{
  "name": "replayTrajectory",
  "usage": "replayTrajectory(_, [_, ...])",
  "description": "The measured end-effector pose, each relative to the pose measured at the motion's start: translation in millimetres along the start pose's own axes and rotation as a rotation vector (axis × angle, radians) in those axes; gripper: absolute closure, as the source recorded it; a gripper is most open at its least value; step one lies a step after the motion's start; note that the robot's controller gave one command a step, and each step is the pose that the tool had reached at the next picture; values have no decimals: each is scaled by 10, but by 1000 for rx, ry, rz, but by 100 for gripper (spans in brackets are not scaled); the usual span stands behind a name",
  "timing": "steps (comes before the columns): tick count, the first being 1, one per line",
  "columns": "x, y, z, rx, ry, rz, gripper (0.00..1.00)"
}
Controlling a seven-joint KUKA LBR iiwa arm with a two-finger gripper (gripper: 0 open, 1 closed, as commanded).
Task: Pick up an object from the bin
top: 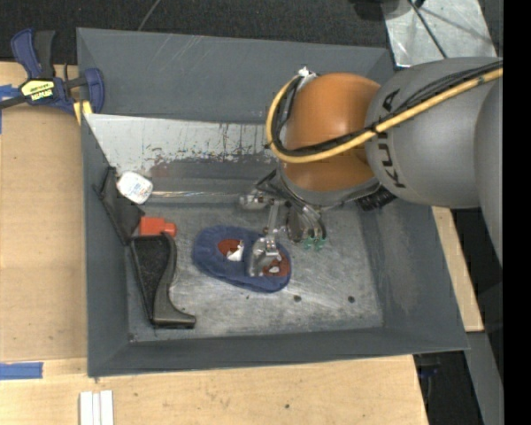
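The bin [239,336] holds only a few things, spread over its grey floor. Near the middle of the bin floor lies a blue slipper [211,259]. Against the bin's left wall are the others: a black L-shaped piece [159,283] lying flat, an orange-red block [157,228] at that piece's far end, a thin black strip [113,204] leaning along the wall, and a small white thing [134,187] in the bin's far left corner, beside the strip's upper end.

My gripper [267,257] is down in the bin at the slipper's right end, the end farther from the bin's left wall. Its metal tip lies over the blue rim there and hides part of it. Whether it touches the cloth I cannot tell. Nor can I tell from this angle whether the gripper is spread or closed, or whether it has any of the slipper in it. My orange wrist cover [327,135] hangs above, toward the bin's far wall, and the slipper's left half lies clear of me.

The slipper is a soft, flattened oval of dark blue cloth, long side running across the bin. Its opening faces up and shows red inside with a small white patch.
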State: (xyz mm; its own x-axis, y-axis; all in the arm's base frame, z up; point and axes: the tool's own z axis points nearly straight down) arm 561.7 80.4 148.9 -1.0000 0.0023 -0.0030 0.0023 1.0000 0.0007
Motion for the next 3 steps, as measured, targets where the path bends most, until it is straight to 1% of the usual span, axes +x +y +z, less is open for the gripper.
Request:
replayTrajectory(1, [-55, 194, 754, 1, 3, -140, 0])
replayTrajectory(2, [-87, 204, 708, -2, -8, -139, 100])
replayTrajectory(3, [-77, 378, -632, -2, -8, -113, 100])
